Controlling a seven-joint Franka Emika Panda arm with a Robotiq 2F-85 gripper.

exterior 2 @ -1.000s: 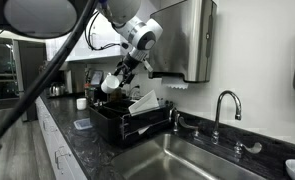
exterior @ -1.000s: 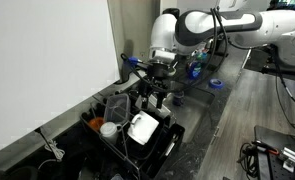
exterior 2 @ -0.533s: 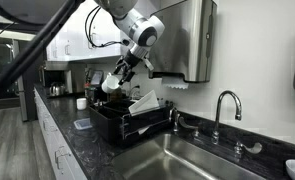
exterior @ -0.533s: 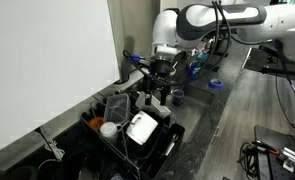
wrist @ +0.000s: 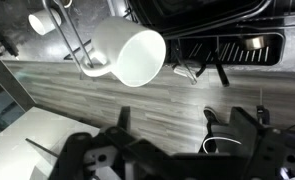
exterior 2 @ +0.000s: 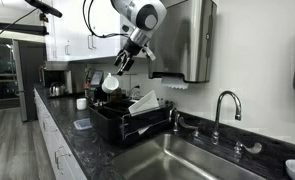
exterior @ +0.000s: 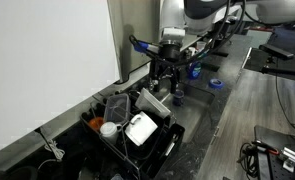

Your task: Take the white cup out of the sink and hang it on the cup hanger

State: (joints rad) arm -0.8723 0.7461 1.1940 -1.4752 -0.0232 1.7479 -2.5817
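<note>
The white cup (exterior 2: 111, 83) hangs tilted on an upright bar at the end of the black dish rack (exterior 2: 127, 122). In the wrist view the white cup (wrist: 129, 55) sits mouth-out on a wire prong, with the dish rack (wrist: 222, 45) behind it. The cup also shows in an exterior view (exterior: 151, 101) above the dish rack (exterior: 122, 140). My gripper (exterior 2: 121, 66) is open and empty, just above the cup and apart from it. It also shows in the wrist view (wrist: 172, 150) and in an exterior view (exterior: 165, 80). The sink (exterior 2: 197, 160) lies beside the rack.
A flat white plate-like piece (exterior 2: 142, 103) leans in the rack. A faucet (exterior 2: 224, 100) stands at the sink's rim and a steel dispenser (exterior 2: 182, 40) hangs on the wall. Small blue things (exterior: 195, 70) stand behind the arm. A small white cup (exterior 2: 82, 103) stands on the counter.
The gripper has risen away from the white cup. The cup stays hanging on the rack's upright bar.
</note>
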